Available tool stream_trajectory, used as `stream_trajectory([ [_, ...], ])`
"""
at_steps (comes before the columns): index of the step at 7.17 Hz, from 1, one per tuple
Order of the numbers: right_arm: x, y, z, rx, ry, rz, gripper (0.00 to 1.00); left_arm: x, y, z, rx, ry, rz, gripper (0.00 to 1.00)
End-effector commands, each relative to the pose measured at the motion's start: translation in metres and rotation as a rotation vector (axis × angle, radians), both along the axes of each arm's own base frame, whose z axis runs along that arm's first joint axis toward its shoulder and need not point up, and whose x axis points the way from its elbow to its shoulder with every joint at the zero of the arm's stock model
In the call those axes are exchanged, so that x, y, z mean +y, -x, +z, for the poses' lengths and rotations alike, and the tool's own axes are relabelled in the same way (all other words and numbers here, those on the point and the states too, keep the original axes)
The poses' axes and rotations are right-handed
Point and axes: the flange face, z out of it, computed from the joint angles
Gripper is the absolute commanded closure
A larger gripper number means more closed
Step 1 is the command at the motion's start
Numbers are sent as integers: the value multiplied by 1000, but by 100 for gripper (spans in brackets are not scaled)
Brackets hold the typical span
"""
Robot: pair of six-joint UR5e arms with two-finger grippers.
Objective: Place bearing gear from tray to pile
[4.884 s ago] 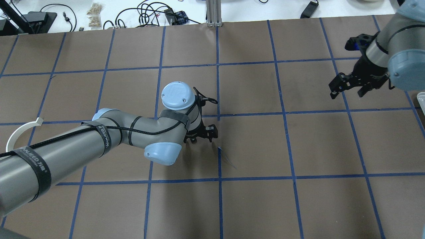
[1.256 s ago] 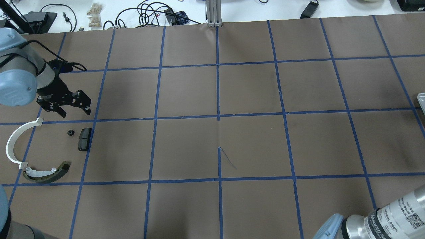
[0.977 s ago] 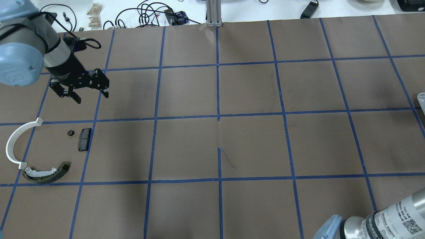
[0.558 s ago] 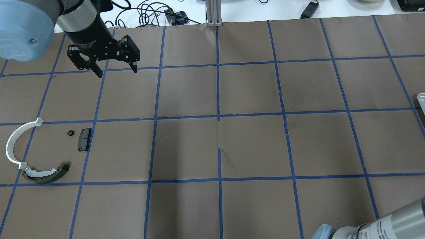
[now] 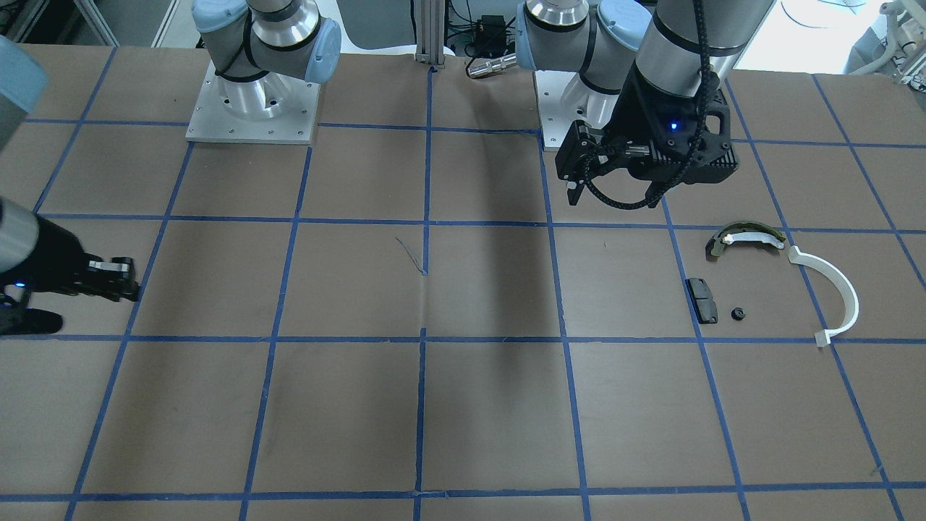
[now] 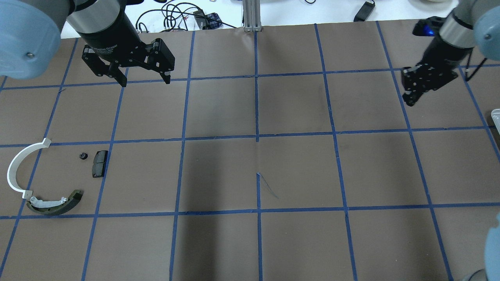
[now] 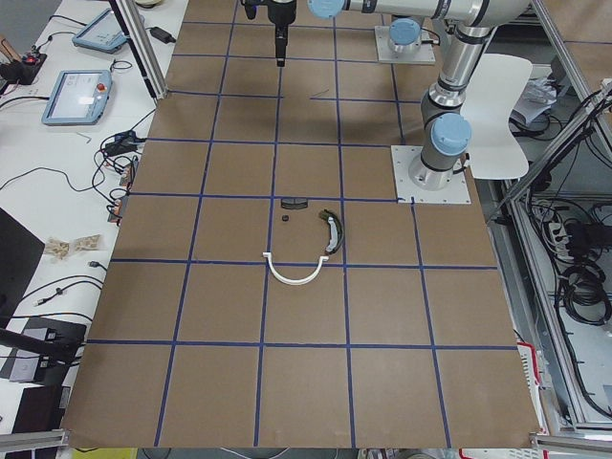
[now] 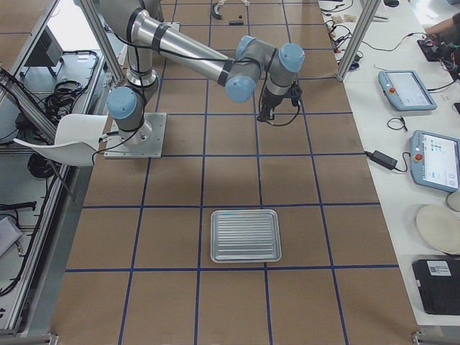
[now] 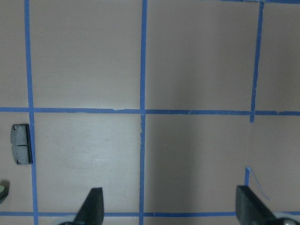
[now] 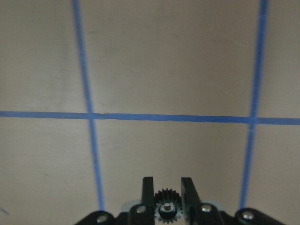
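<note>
My right gripper (image 6: 408, 102) hangs over the far right of the table, shut on a small black toothed bearing gear (image 10: 168, 207) that shows between its fingers in the right wrist view. It also shows at the left edge of the front view (image 5: 126, 286). The pile lies at the left: a white curved arc (image 6: 17, 166), an olive brake shoe (image 6: 54, 203), a black pad (image 6: 99, 164) and a small black round part (image 6: 82, 156). My left gripper (image 6: 144, 79) is open and empty, raised above the far left of the table, well away from the pile. The pad shows at the left edge of the left wrist view (image 9: 21, 144).
The silver ribbed tray (image 8: 244, 236) lies at the table's right end with nothing visible in it; only its edge (image 6: 495, 116) shows in the overhead view. Cables and small parts lie on the white bench (image 6: 175, 15) beyond the far edge. Brown paper with a blue tape grid covers the table.
My left gripper has risen from beside the pile and moved away and to the right, staying open. My right gripper has come into the overhead view at the far right.
</note>
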Motion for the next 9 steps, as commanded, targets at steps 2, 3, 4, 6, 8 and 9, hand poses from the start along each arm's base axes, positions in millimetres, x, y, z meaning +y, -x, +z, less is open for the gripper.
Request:
stream_trajectory([
  [2, 33, -211, -17, -56, -27, -69, 100, 1, -1, 0, 0, 2, 2, 0],
  [3, 51, -254, -35, -68, -24, -30, 100, 2, 0, 0, -4, -1, -1, 0],
  [4, 64, -289, -61, -71, 0, -5, 100, 2, 2, -1, -1, -3, -4, 0],
  [6, 78, -347, -108, -74, 51, -71, 100, 2, 2, -1, 0, -3, -4, 0],
  [8, 102, -389, -128, -73, 37, -1, 100, 1, 1, -2, 0, -5, -2, 0],
  [9, 106, -396, -128, -76, 48, 2, 72, 1, 1, 1, 2, 3, -2, 0],
])
